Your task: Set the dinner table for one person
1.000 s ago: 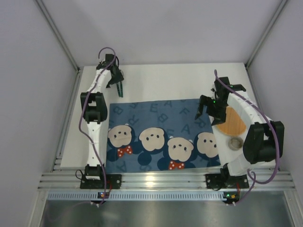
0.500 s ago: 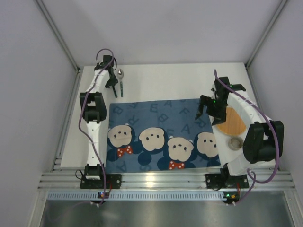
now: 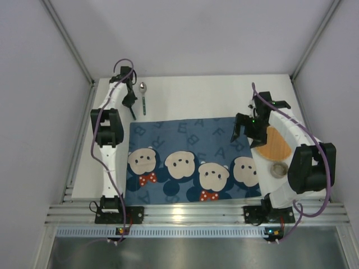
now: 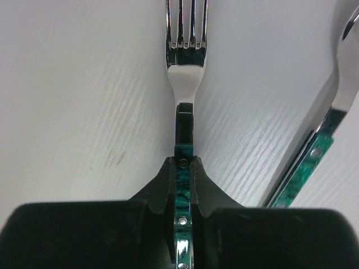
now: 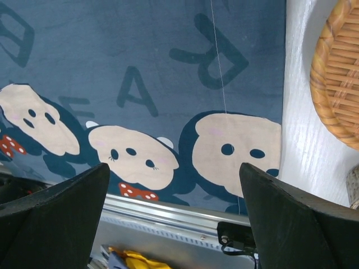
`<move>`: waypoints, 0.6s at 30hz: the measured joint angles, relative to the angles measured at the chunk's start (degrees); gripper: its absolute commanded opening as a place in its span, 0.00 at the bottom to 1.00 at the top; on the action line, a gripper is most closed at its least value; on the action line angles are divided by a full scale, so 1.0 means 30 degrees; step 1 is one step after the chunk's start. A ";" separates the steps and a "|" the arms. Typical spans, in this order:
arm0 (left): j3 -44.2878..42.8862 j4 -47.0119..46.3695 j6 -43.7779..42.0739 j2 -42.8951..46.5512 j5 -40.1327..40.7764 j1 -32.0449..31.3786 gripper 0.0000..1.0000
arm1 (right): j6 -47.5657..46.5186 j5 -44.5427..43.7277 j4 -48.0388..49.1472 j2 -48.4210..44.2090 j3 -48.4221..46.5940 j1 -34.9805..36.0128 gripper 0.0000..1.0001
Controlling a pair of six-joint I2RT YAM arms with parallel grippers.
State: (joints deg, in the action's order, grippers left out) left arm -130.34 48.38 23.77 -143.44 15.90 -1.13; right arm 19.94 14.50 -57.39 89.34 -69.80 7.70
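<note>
My left gripper (image 4: 184, 165) is shut on the green handle of a fork (image 4: 185, 67), whose tines point away over the white dinner table (image 3: 190, 95). A spoon (image 4: 336, 95) with a matching green handle lies just right of the fork. In the top view the left gripper (image 3: 130, 103) sits at the far left, beside the spoon (image 3: 143, 96). My right gripper (image 3: 241, 130) hangs open over the right edge of the blue placemat (image 3: 190, 162), nothing between its fingers (image 5: 67, 207).
A round wicker mat (image 3: 275, 144) lies right of the placemat, with a small grey cup (image 3: 278, 168) nearer the rail. The aluminium rail (image 3: 190, 213) runs along the near edge. White walls enclose the table on three sides.
The left gripper shifted left, off the spoon, and its jaws closed on the fork handle. The right arm stayed almost still.
</note>
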 measured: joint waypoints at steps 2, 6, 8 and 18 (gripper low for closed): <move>0.0619 0.0554 -0.0058 0.0794 -0.0109 0.0036 0.00 | -0.0117 0.0095 0.0087 0.0000 -0.0044 0.0000 1.00; 0.3162 0.0991 -0.0306 0.4328 -0.0430 -0.0168 0.00 | -0.0102 0.0488 0.0022 0.0415 -0.1370 0.0051 0.99; 0.5238 0.1064 -0.0321 0.6929 -0.0517 -0.0510 0.00 | 0.0058 0.0692 0.0051 0.1071 -0.2812 0.0204 0.99; 1.8717 0.0277 0.1377 1.7923 -0.1617 -0.5428 0.00 | 0.0721 0.1392 0.0991 0.2812 -0.5719 0.2178 0.99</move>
State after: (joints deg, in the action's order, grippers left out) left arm -74.19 49.21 27.90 -89.67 11.05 -17.41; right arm 22.11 18.68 -54.41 97.78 -86.96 14.24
